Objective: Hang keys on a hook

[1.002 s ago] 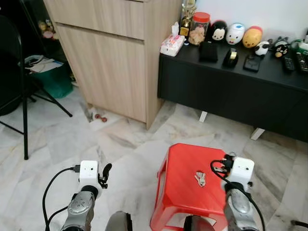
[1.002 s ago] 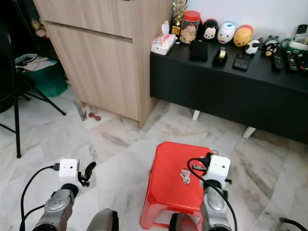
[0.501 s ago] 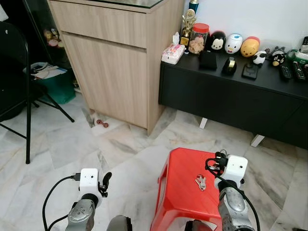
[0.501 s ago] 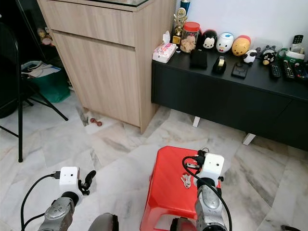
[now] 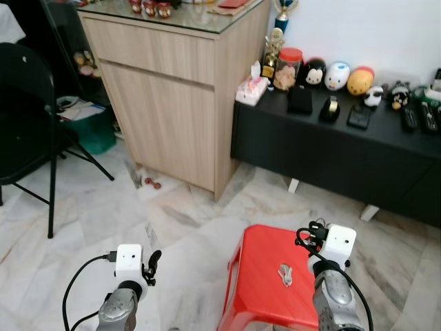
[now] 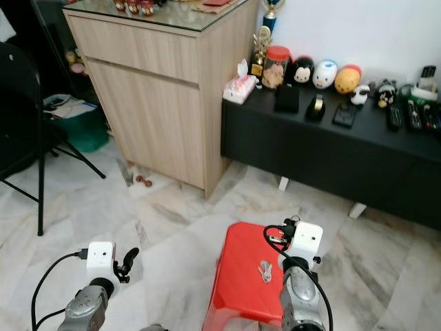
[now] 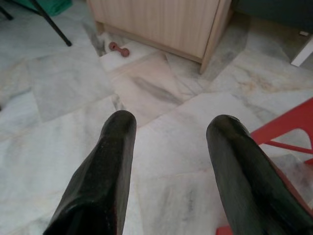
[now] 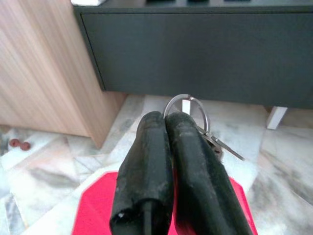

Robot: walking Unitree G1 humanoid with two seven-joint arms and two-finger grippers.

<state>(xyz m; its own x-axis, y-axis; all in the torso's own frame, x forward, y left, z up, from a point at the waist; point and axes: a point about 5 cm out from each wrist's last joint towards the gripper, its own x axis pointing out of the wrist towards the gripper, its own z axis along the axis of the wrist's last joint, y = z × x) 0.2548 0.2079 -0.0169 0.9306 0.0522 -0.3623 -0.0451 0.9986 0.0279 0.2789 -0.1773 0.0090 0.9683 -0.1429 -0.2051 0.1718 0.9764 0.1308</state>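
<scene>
We find the right hand point(image 8: 166, 120) closed on a key ring point(image 8: 194, 104); the left hand point(image 7: 168, 129) is open. Loose keys point(image 5: 286, 274) remain on the red stool point(image 5: 262, 248). Our view has lifted. No hook sighted.

Glossy red plastic stool point(image 5: 265, 283); polished marble floor point(image 5: 193, 227); seemingly wood-grain cabinet point(image 5: 172, 117).

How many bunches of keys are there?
2. One bunch of keys lies on the red stool; a second bunch is pinched in the right gripper. More may be hidden.
</scene>
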